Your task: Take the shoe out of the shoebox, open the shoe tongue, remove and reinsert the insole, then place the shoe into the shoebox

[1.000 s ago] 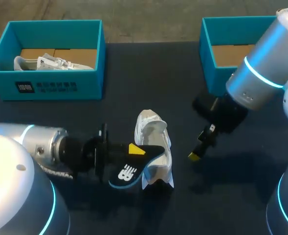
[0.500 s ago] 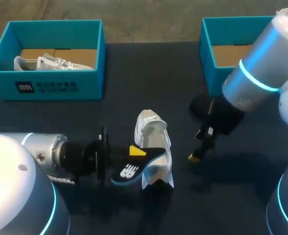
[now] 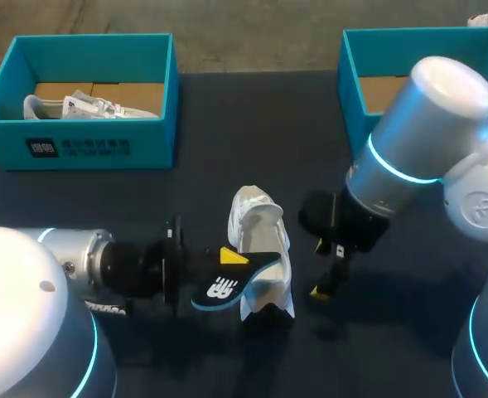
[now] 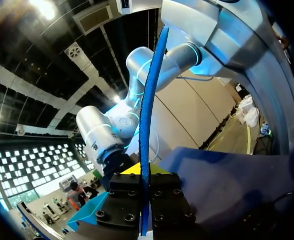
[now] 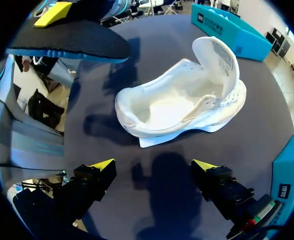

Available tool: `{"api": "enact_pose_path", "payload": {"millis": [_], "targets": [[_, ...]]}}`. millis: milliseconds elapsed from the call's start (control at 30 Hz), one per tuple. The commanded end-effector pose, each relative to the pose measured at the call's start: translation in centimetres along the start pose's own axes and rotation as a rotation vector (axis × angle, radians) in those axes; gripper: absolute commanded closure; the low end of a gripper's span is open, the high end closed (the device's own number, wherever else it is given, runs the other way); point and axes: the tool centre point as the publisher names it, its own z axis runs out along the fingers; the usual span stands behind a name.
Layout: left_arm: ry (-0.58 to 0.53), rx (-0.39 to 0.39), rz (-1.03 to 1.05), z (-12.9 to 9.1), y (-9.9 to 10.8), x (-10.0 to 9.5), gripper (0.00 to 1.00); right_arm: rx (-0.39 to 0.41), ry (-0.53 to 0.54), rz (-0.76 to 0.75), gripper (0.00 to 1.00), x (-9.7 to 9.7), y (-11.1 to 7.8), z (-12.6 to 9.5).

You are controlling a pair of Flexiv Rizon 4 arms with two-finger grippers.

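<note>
Matt white cloth shoe [image 5: 181, 100]; smooth dark matt table [image 3: 252, 124]

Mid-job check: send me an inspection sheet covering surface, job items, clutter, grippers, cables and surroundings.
Surface: dark blue table, no spills seen.
Job's things: white shoe lies mid-table, tongue lifted; black blue-edged insole is out of it; teal shoebox on the right shows a bare cardboard floor.
Clutter: teal shoebox on the left holding a second white shoe.
Grippers: left gripper shut on the insole; right gripper open beside the shoe, touching nothing.
Cables: thin wires by the right gripper.
Surroundings: hall with windows, ceiling lights and equipment.
</note>
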Motion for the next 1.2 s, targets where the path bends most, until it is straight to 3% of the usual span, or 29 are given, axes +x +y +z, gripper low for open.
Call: {"api": "enact_pose_path", "payload": {"millis": [33, 333, 633, 1200], "targets": [[-0.002, -0.006, 0.001, -0.2, -0.4, 0.1, 1.00, 0.008, 0.001, 0.001, 0.00, -0.1, 0.4, 0.3], [-0.003, -0.033, 0.022, 0.1, 0.5, 1.1, 1.00, 0.066, -0.062, -0.038, 0.00, -0.7, 1.3, 2.4], [-0.014, -0.043, 0.008, 0.3, 2.5, 2.5, 1.00, 0.049, -0.119, -0.089, 0.00, -1.1, 2.6, 2.2], [-0.025, -0.035, -0.021, 0.3, 3.3, 2.7, 1.00, 0.048, -0.122, -0.100, 0.00, -1.7, 3.2, 2.3]]}}
